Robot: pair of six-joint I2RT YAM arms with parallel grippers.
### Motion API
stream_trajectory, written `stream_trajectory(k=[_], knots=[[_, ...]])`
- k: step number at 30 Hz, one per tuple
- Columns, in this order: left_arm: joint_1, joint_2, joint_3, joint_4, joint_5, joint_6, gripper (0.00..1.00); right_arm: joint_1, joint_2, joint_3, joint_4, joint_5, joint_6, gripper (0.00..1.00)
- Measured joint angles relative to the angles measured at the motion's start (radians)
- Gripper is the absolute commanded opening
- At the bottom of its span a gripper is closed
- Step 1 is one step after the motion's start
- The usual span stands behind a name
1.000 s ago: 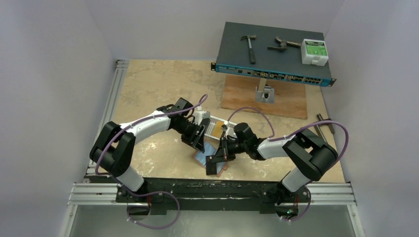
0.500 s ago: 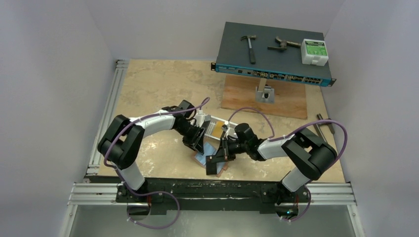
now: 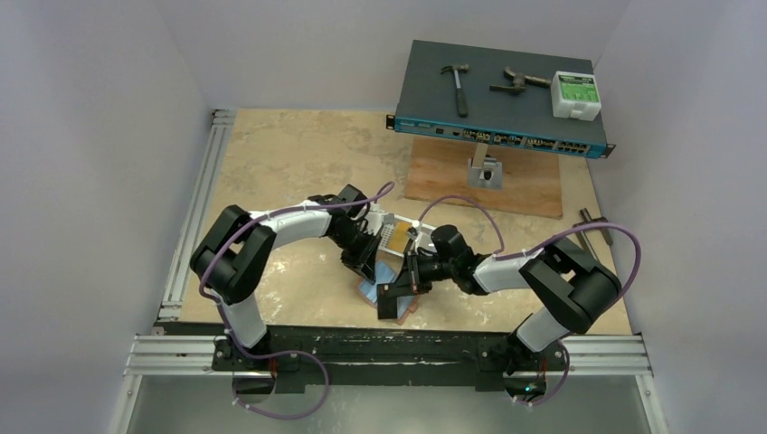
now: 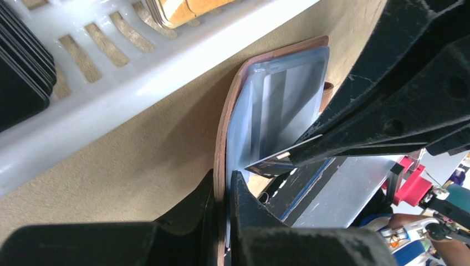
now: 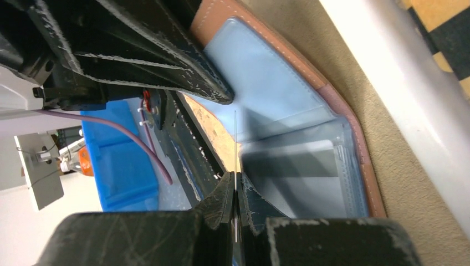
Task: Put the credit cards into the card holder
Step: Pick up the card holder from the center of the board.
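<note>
Between the clamped jaws of the left gripper [image 4: 221, 195] sits the brown leather edge of the card holder [image 4: 288, 94], open on the table [image 4: 111, 166], showing clear blue pockets. Jaws of the right gripper [image 5: 235, 191] pinch a credit card [image 4: 274, 162], seemingly dark, its corner at a pocket mouth; any print is too blurred to read. Just beside, a white tray [image 4: 138, 66] holds black cards [image 4: 19, 72] and orange-yellow cards [image 4: 183, 8].

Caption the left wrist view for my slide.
Left gripper clamps the edge of the open card holder beside the white tray.
</note>
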Motion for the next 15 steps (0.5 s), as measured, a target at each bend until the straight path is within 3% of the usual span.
stream_trajectory(k=[15], knots=[[0.02, -0.024, 0.01, -0.033, 0.069, 0.026, 0.0, -0.021, -0.064, 0.042, -0.079, -0.022, -0.032, 0.0]])
